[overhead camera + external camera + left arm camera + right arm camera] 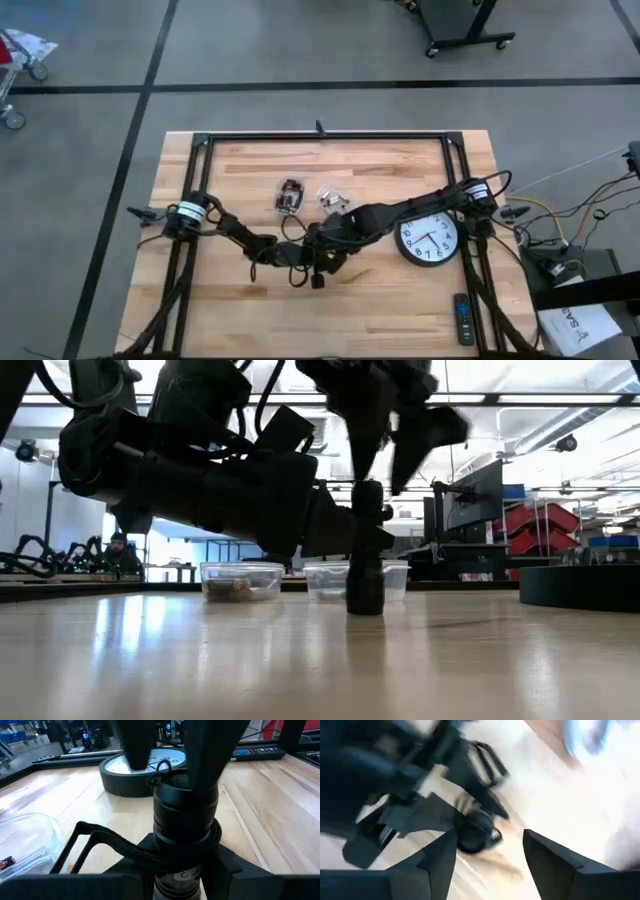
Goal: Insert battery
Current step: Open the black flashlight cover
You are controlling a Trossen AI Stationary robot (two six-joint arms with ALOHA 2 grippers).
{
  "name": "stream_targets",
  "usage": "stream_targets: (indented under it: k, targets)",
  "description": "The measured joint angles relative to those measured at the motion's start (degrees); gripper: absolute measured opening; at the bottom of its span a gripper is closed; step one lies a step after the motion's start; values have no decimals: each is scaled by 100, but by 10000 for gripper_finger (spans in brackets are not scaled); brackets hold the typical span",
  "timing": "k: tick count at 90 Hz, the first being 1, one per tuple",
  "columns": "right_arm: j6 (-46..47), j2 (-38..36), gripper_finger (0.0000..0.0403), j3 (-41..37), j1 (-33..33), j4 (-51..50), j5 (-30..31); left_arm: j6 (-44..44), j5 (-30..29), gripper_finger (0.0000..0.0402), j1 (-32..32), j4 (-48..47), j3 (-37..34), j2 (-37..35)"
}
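A black flashlight (365,560) stands upright on the wooden table (400,300), a black lanyard cord (100,836) trailing from it. My left gripper (182,880) reaches in from the table's left and is shut on it. My right gripper (490,855) hangs open just above the flashlight's top end (182,782), one finger on each side of it. In the high view both grippers meet at the table's middle, near the flashlight (318,281). I cannot make out a battery. My left gripper pinches the flashlight's barrel (182,845) between its two fingers, about halfway up. The fingers come in level from the table's left and lie across it. The flashlight stands upright with its lower end (365,605) on the table. Whether my right gripper touches the top end, I cannot tell.
Two clear plastic tubs (289,195) (333,198) with small parts sit just beyond the grippers. A round wall clock (429,240) lies face up to the right, and a remote (462,318) near the right front corner. A black frame (320,137) edges the table.
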Motion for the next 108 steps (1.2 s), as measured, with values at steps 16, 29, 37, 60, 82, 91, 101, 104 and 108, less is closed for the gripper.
stream_targets:
  k: [16,29,37,60,82,91,101,104,108]
  targets:
    - [501,0,237,0,1,110,0,-6,-2,95,4,-3,-1,0]
    - [508,93,242,-1,1,449,-17,-6,-4,95,7,-8,-1,0]
    - [534,194,237,2,4,580,-76,-8,-7,95,8,-5,-11,-1]
    - [638,210,187,-2,4,569,-114,-62,-13,95,22,12,-55,-2]
    - [157,212,101,-2,4,587,-97,49,80,95,26,36,-62,-2]
    - [-60,221,76,1,4,589,-69,137,165,95,28,54,-67,-2]
    - [-533,221,76,2,4,587,-79,212,248,95,31,67,-69,-2]
    - [-695,221,76,2,4,589,-90,227,267,95,31,65,-70,-2]
    - [-910,221,77,2,4,589,-96,234,274,95,31,70,-74,-2]
